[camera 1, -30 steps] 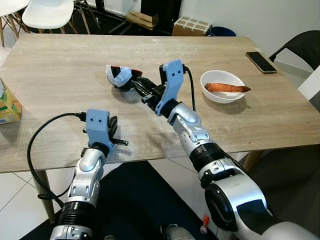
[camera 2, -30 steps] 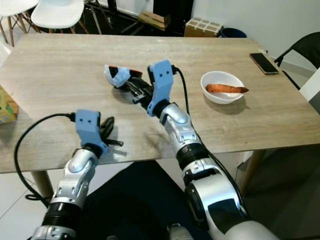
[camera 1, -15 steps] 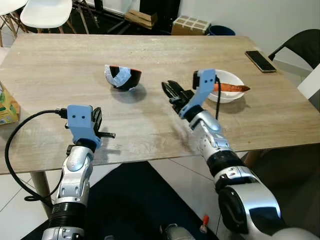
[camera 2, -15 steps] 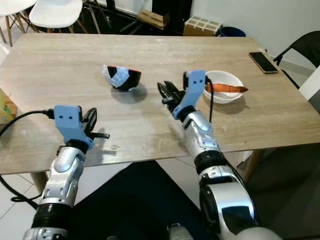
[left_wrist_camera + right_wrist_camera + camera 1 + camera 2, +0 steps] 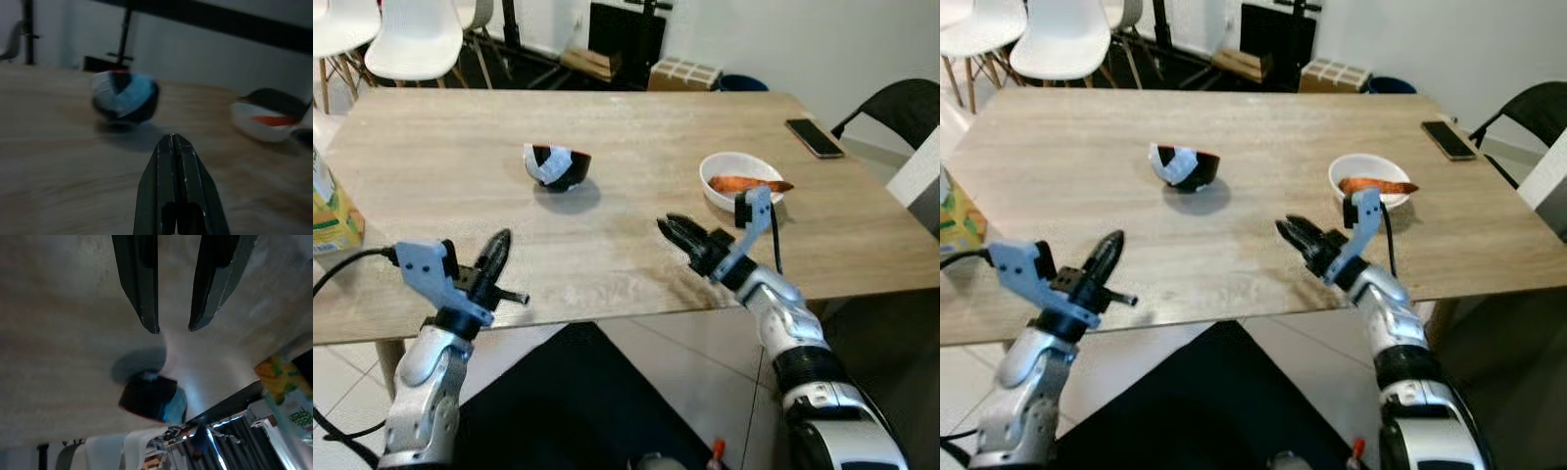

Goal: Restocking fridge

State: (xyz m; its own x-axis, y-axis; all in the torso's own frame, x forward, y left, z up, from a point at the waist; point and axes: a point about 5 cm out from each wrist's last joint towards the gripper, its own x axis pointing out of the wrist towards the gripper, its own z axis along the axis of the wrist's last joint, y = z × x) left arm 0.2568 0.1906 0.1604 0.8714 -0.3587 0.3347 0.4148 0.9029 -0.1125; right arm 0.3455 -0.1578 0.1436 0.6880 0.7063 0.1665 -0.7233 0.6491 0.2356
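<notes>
Wooden table [image 5: 636, 127] — right gripper [image 5: 668, 227] parted above it, left gripper [image 5: 499, 241] pinched closed, empty.

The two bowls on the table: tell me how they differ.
The dark bowl is black with a red rim, partly wrapped in something pale blue and white, and smaller; the white bowl is plain white, wider and shallower. The white bowl holds an orange carrot; the dark bowl's contents cannot be made out. Both stand apart on the wooden table, neither held by a gripper.
</notes>
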